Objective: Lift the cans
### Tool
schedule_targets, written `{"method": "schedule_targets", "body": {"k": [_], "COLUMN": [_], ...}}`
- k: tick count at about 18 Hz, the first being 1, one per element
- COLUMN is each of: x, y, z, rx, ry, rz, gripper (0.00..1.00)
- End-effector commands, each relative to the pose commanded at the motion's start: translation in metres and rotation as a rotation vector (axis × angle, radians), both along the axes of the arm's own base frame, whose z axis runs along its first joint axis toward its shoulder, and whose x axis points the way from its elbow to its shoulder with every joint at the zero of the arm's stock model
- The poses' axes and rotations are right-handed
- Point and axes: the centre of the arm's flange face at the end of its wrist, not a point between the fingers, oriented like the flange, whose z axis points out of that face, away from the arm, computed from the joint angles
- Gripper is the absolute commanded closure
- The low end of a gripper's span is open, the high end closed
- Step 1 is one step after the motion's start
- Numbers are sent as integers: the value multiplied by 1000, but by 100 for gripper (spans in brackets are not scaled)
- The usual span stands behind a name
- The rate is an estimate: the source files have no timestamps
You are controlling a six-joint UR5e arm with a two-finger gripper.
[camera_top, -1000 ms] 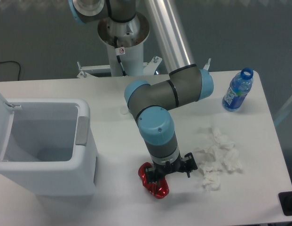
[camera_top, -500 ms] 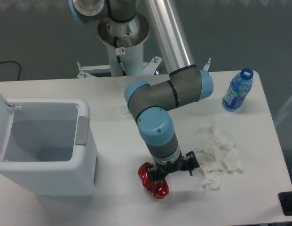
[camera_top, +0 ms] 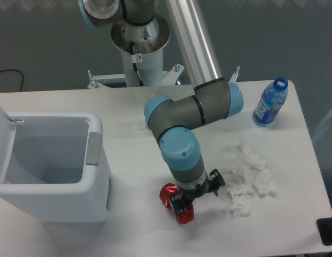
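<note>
Shifted right, end effector (camera_top: 184, 202) covers can (camera_top: 176, 203) on table (camera_top: 128, 230).

I can read no words or numbers anywhere from here. The blue label on the bottle (camera_top: 270, 105) is too blurred to make out. On the arm's pedestal (camera_top: 140, 53) there is a small round red-and-white sticker (camera_top: 138, 57), shaped like a prohibition sign, but I cannot tell its symbol.

White table (camera_top: 128, 155), dark grey wall (camera_top: 294, 32)
</note>
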Motion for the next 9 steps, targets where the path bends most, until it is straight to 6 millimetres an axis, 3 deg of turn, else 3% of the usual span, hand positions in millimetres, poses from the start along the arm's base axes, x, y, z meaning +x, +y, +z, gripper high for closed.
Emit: {"method": "schedule_targets", "body": {"k": [5,9], "x": [4,-2], "y": [5,9], "z": [-2,10], "rx": [52,82], "ry": [-50,-41], "rz": [-4,0], "gripper": [0,0]}}
